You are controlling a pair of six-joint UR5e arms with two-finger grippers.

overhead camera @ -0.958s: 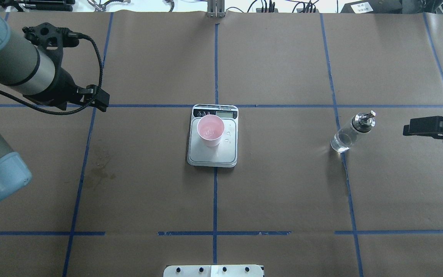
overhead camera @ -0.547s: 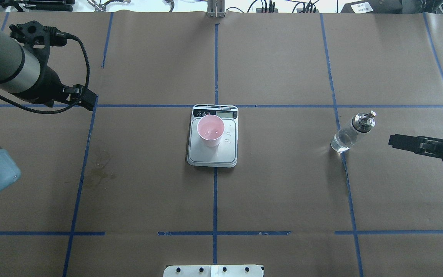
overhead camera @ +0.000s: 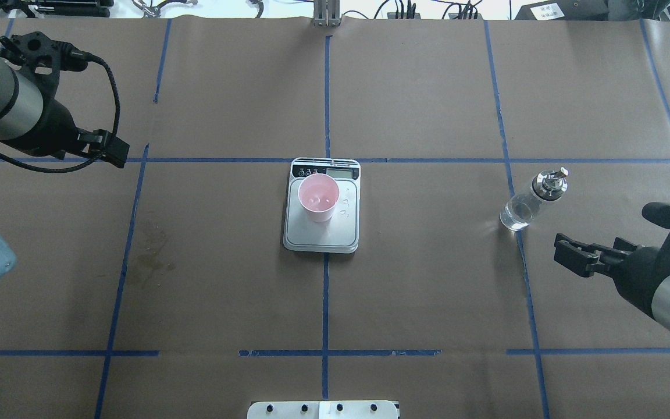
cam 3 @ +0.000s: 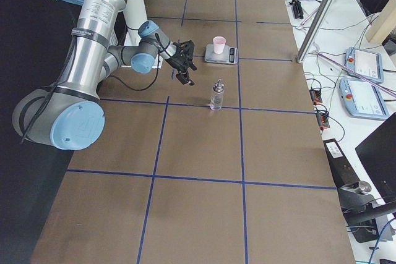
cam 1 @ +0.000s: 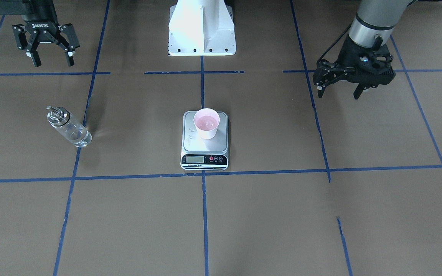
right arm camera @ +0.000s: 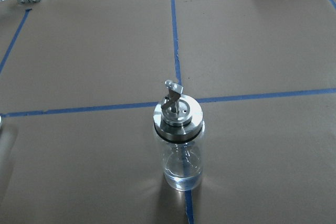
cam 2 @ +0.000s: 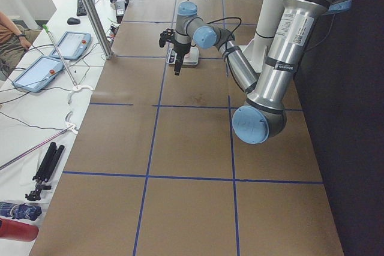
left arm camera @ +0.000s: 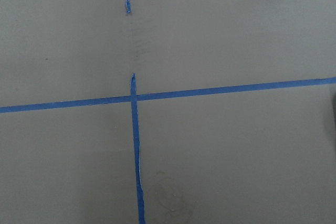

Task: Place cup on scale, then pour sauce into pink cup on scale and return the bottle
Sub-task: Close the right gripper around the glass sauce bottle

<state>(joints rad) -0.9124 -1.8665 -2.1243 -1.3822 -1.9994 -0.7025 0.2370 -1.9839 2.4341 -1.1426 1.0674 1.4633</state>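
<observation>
The pink cup [overhead camera: 318, 196] stands upright on the silver scale [overhead camera: 321, 235] at mid-table, with a little liquid in its bottom. Small drops lie on the platform beside it. The clear glass bottle [overhead camera: 528, 202] with its silver cap stands alone on the paper to the right, and a shallow layer of clear sauce [right arm camera: 182, 176] shows at its base. My right gripper [cam 1: 52, 61] hangs open and empty, apart from the bottle [cam 1: 68, 129] and nearer the robot. Far off on the other side of the cup [cam 1: 206, 122], my left gripper [cam 1: 339, 92] is open and empty too.
Brown paper with a grid of blue tape [overhead camera: 325, 105] covers the table. A faint stain [overhead camera: 152, 259] marks the paper left of the scale. The robot's white base plate [cam 1: 202, 30] is at the near edge. Cables and gear [overhead camera: 405, 9] line the far edge.
My right gripper has come lower and moved left, toward the middle of the table. The left gripper has slid further left, away from the scale. Cup and bottle stay put.
</observation>
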